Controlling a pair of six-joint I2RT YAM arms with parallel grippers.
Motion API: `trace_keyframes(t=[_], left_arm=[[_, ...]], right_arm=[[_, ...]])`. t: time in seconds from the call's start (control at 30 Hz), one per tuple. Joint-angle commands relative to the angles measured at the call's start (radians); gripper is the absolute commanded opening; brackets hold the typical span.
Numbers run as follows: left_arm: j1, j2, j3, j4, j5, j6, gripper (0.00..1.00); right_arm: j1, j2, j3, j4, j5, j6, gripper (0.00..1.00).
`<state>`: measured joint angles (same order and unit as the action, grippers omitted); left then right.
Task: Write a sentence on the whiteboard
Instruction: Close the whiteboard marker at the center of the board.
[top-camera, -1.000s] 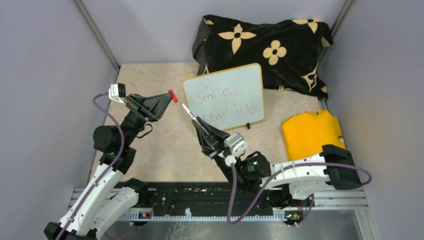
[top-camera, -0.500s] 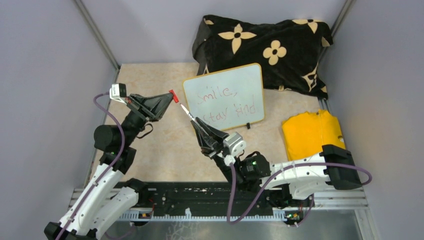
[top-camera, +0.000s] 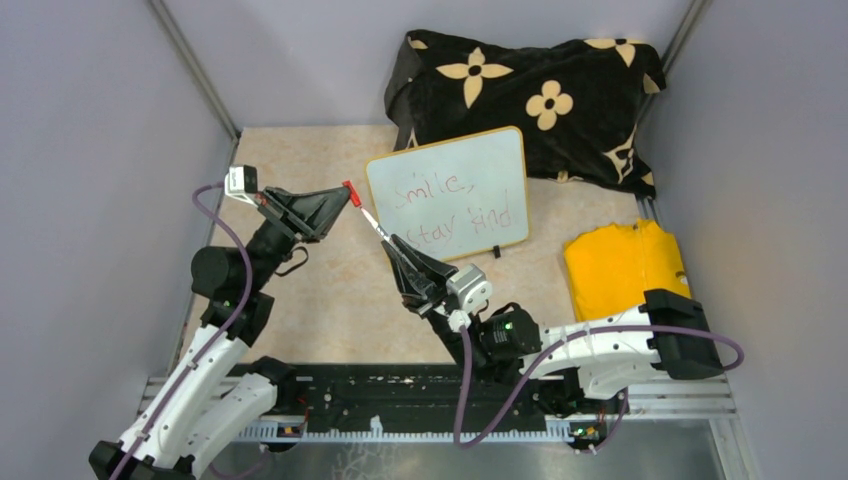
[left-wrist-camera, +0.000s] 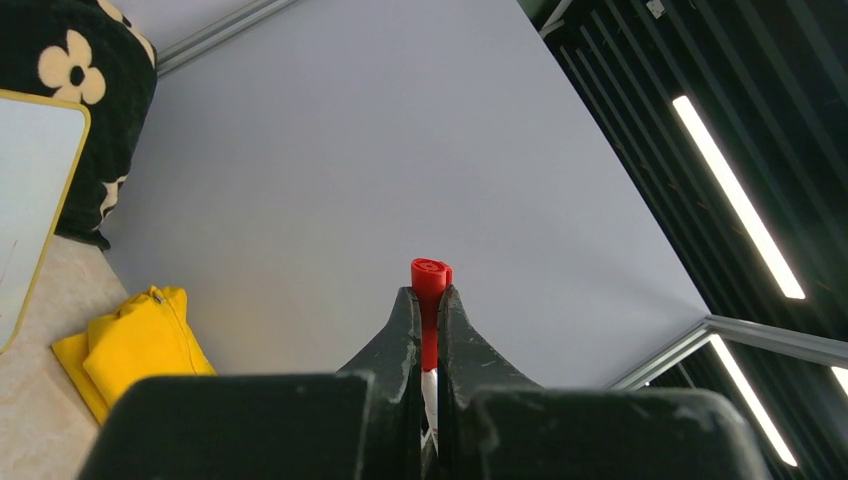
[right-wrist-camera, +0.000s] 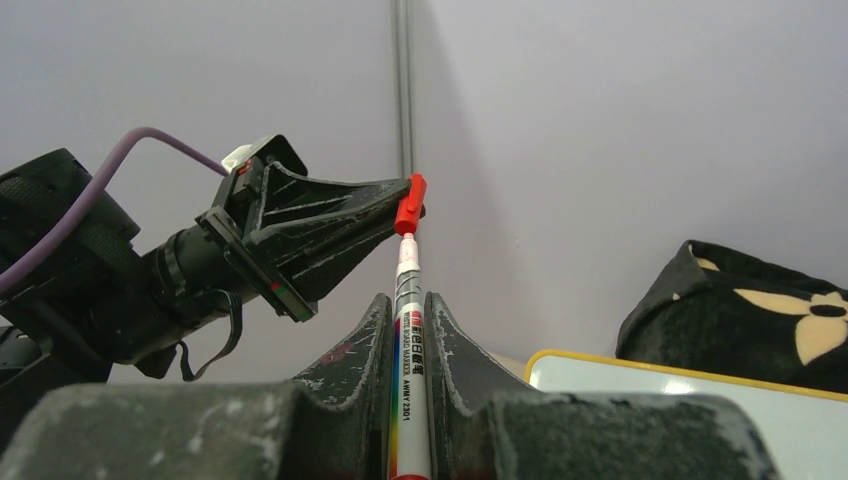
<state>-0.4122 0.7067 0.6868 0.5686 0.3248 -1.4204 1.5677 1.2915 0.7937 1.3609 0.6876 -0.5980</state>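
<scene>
Advancing left gripper (top-camera: 343, 194); cap (top-camera: 349, 189) now at marker (right-wrist-camera: 409, 330) tip

A lab test cell: grey panel walls (top-camera: 90, 120), aluminium mounting rail (top-camera: 690, 400).

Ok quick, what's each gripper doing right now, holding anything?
Left gripper: shut on the red marker cap.
Right gripper: shut on the marker, its tip right at the cap.
</scene>
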Motion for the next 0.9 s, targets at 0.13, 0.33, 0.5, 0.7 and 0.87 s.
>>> trace_keyframes(t=[0.13, 0.33, 0.5, 0.7, 0.87], left_arm=[[0.003, -0.009, 0.009, 0.007, 0.027, 0.000, 0.00], [0.003, -0.015, 0.003, 0.005, 0.031, -0.001, 0.00], [0.003, -0.015, 0.005, 0.005, 0.041, -0.001, 0.00], [0.003, -0.015, 0.002, 0.004, 0.048, -0.005, 0.00], [0.002, -0.012, 0.000, 0.005, 0.055, -0.009, 0.00]], right_arm=[[-0.008, 0.000, 0.050, 0.038, -0.012, 0.007, 0.00], [-0.008, 0.003, 0.052, 0.041, -0.010, 0.006, 0.00], [-0.008, 0.006, 0.054, 0.044, -0.011, 0.004, 0.00], [-0.008, 0.013, 0.061, 0.047, -0.010, 0.001, 0.00], [-0.009, 0.021, 0.065, 0.053, -0.009, 0.000, 0.00]])
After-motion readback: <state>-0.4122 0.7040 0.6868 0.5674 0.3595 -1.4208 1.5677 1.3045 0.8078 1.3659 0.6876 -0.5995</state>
